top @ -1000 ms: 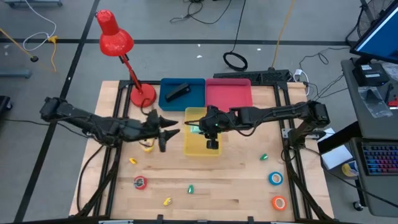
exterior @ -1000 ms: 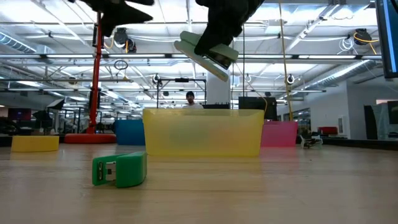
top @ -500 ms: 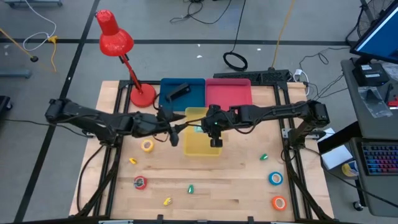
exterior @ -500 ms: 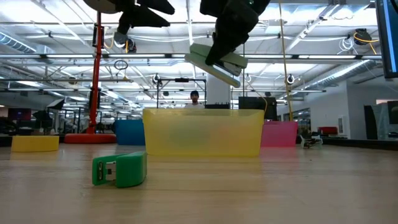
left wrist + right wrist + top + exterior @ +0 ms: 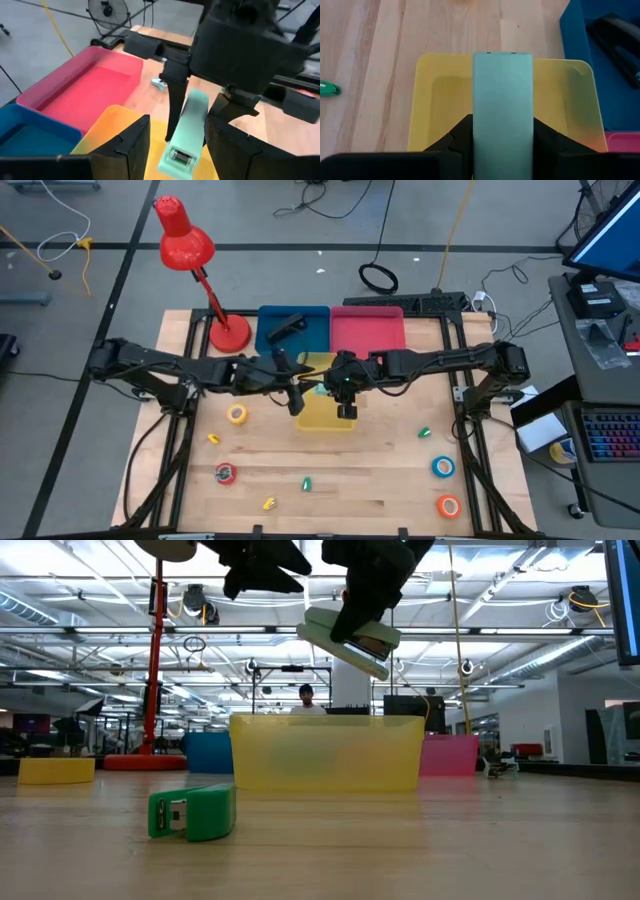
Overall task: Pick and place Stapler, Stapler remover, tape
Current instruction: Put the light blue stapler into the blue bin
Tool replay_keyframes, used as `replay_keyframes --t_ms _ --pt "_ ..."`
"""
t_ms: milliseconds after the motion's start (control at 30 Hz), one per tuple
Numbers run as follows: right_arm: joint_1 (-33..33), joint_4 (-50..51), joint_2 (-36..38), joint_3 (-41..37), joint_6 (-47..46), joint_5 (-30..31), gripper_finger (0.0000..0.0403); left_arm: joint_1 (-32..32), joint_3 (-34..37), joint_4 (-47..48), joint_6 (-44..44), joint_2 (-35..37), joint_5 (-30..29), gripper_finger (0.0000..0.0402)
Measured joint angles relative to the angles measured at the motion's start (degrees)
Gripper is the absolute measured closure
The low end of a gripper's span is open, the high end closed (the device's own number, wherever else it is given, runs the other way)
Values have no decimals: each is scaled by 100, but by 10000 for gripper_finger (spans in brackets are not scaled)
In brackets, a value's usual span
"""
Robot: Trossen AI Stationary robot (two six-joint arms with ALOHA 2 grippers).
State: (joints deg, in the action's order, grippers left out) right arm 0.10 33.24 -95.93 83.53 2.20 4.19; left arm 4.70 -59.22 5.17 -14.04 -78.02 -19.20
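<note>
— Two arms are meeting over the yellow bin (image 5: 322,418), aren't they?

— Yes. The right gripper (image 5: 342,387) is hanging above that bin and pinching a pale green stapler (image 5: 350,640) between its fingers; the stapler is tilting in the air, clear of the bin's rim.

— And from its own wrist?

— The stapler's flat top (image 5: 502,115) is lying between the two dark fingers (image 5: 457,137), with the yellow bin directly under it.

— What is the left gripper (image 5: 293,390) doing?

— It is hovering at the bin's left edge, just beside the right one, with its jaws spread and nothing between them. Its wrist camera is looking straight at the held stapler (image 5: 186,132).

— Where are the other task things sitting?

— A black stapler (image 5: 284,328) is lying in the blue bin (image 5: 266,350), beside the pink bin (image 5: 367,332). Tape rolls are resting on the table (image 5: 370,485): a yellow roll (image 5: 237,414) left of the yellow bin, a red roll (image 5: 225,473) near the front left, a blue roll (image 5: 443,467) and an orange roll (image 5: 448,505) at the front right.

— Anything near the low camera?

— A small green piece (image 5: 192,813) is lying on the wood in front of the yellow bin (image 5: 326,753).
</note>
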Motion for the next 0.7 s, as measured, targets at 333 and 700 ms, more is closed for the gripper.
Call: replay_keyframes --t_ms 333,700 --pt "0 -50 1 0 2 1 290 -73 -72 325 32 -164 206 215" --pt "0 -115 1 0 44 3 290 -220 -74 131 814 -282 762 215"
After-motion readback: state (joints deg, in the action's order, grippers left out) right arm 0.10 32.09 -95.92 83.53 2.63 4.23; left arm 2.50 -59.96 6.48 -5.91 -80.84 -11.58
